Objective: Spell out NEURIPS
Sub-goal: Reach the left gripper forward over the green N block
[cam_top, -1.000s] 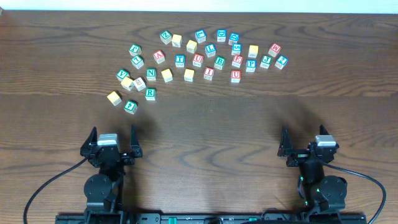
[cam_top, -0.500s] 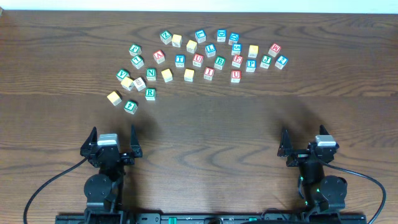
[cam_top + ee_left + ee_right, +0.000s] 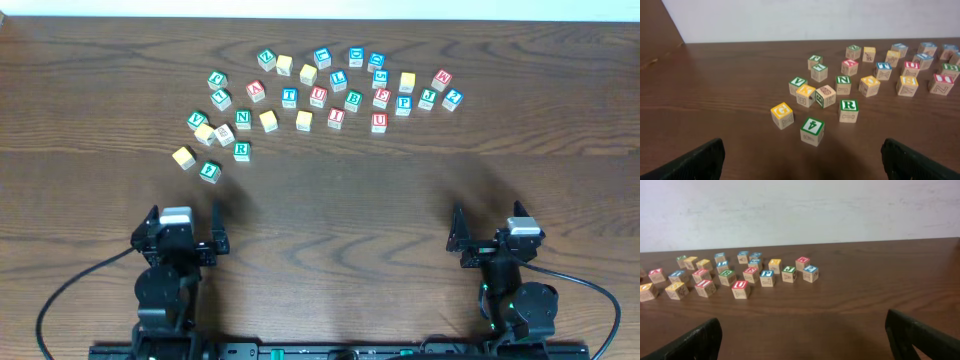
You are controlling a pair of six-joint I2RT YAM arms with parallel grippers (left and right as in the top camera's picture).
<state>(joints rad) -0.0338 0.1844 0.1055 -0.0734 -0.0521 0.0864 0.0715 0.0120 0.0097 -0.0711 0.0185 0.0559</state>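
Observation:
Many wooden letter blocks lie scattered across the far half of the table. Among them are a green N [image 3: 243, 119] [image 3: 843, 84], a green R [image 3: 242, 151] [image 3: 848, 110], a red U [image 3: 379, 122] [image 3: 740, 289] and a blue P [image 3: 403, 105] [image 3: 766, 278]. My left gripper [image 3: 183, 222] [image 3: 801, 160] is open and empty near the front edge, well short of the closest block [image 3: 812, 130]. My right gripper [image 3: 486, 224] [image 3: 805, 340] is open and empty at the front right, far from the blocks.
The dark wooden table [image 3: 340, 200] runs to a white wall at the back. A yellow G block [image 3: 782, 115] and a green block [image 3: 210, 171] are the closest ones to the left arm.
The left arm's wrist has shifted slightly; its fingers are still wide open. The blocks and right arm have not moved.

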